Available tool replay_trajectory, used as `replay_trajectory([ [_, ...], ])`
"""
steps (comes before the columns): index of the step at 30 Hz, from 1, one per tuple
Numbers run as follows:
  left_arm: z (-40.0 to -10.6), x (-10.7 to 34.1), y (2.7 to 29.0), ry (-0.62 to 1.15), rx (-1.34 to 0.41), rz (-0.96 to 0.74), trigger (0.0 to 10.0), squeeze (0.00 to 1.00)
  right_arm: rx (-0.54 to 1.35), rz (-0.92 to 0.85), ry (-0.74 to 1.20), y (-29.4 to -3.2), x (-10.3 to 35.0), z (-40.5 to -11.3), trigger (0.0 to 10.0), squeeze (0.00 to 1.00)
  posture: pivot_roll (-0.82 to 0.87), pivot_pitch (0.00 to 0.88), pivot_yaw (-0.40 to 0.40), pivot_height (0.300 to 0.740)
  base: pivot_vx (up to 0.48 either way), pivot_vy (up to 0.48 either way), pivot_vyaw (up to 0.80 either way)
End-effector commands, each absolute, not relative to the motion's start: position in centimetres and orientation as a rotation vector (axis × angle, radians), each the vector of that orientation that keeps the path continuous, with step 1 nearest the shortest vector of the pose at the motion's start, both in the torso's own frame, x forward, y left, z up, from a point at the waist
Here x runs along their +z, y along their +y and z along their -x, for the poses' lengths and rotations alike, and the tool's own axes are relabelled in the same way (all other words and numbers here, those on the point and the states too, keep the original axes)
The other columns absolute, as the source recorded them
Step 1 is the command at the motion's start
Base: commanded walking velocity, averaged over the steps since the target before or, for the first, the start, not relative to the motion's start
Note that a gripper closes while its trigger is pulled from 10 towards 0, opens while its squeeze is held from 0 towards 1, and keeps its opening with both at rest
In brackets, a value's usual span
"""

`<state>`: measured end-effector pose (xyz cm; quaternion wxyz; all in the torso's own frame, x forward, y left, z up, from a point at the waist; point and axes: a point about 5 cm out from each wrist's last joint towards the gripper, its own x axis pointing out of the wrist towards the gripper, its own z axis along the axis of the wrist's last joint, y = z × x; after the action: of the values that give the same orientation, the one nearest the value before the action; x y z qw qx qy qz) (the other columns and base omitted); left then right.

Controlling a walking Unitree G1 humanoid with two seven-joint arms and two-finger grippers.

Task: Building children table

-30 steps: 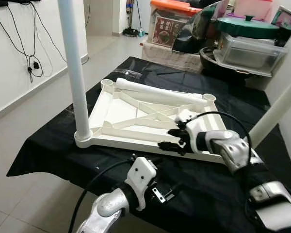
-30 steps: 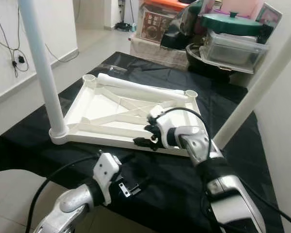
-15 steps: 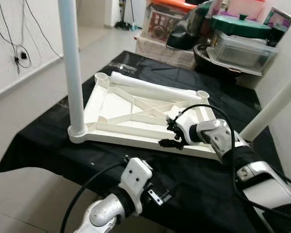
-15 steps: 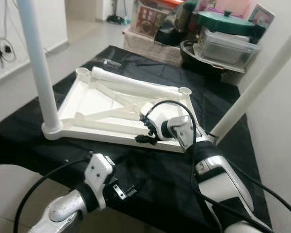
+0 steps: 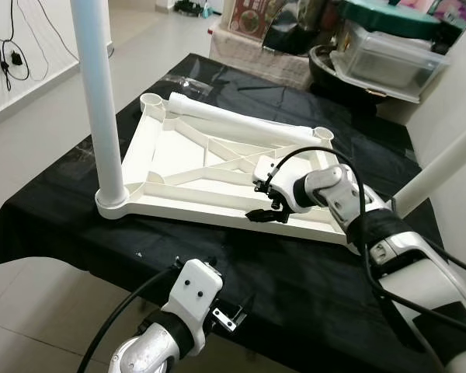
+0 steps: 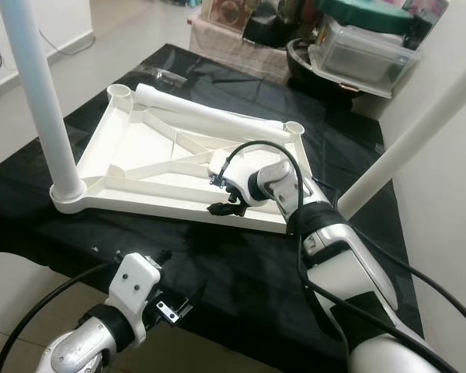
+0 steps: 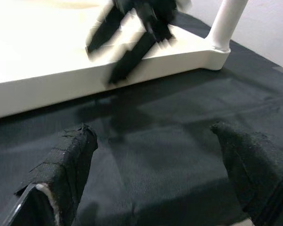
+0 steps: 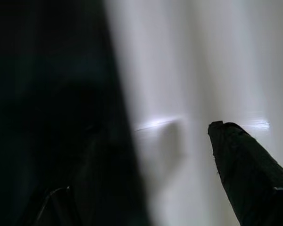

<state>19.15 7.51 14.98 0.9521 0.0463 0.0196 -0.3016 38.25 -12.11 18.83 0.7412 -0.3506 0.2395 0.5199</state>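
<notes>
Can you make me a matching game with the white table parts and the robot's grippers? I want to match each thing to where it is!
Things:
1. loose white leg
2. standing white leg
3. right gripper
4. left gripper

Places:
A. upright in a corner socket of the tabletop
B. hovering open above the black cloth
C. lying flat along the tabletop's far edge
D. at the tabletop's near edge

Pairs: 1-C, 2-A, 3-D, 4-B
</notes>
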Motion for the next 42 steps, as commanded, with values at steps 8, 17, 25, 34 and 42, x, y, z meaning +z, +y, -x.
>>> replay_trajectory([
  [8, -18.2, 14.7, 7.1, 0.096, -0.649, -0.079, 10.0, 0.00, 1.103, 0.416, 0.340, -12.7, 22.9, -39.4, 10.0, 0.00, 0.05, 0.207, -0.223, 0.740, 0.000, 0.000, 0.00],
  [17, -18.3, 14.6, 7.0, 0.105, -0.658, -0.083, 10.0, 0.00, 1.305, 0.572, 0.527, -14.1, 20.1, -37.6, 10.0, 0.00, 0.05, 0.200, -0.211, 0.740, 0.000, 0.000, 0.00],
  [25, -18.4, 14.6, 7.1, 0.111, -0.655, -0.089, 10.0, 0.00, 1.266, 0.693, 0.559, -13.9, 18.6, -37.6, 10.0, 0.00, 0.05, 0.196, -0.206, 0.740, 0.000, 0.000, 0.00],
  [34, -18.4, 14.7, 7.0, 0.113, -0.663, -0.083, 10.0, 0.00, 1.021, 1.047, 0.495, -13.2, 17.6, -38.9, 0.0, 0.00, 0.05, 0.198, -0.207, 0.740, 0.000, 0.000, 0.00],
  [42, -18.4, 14.8, 6.9, 0.112, -0.662, -0.078, 10.0, 0.00, 1.154, 1.250, 0.512, -13.8, 16.9, -38.2, 0.0, 0.00, 0.05, 0.192, -0.216, 0.740, 0.000, 0.000, 0.00],
])
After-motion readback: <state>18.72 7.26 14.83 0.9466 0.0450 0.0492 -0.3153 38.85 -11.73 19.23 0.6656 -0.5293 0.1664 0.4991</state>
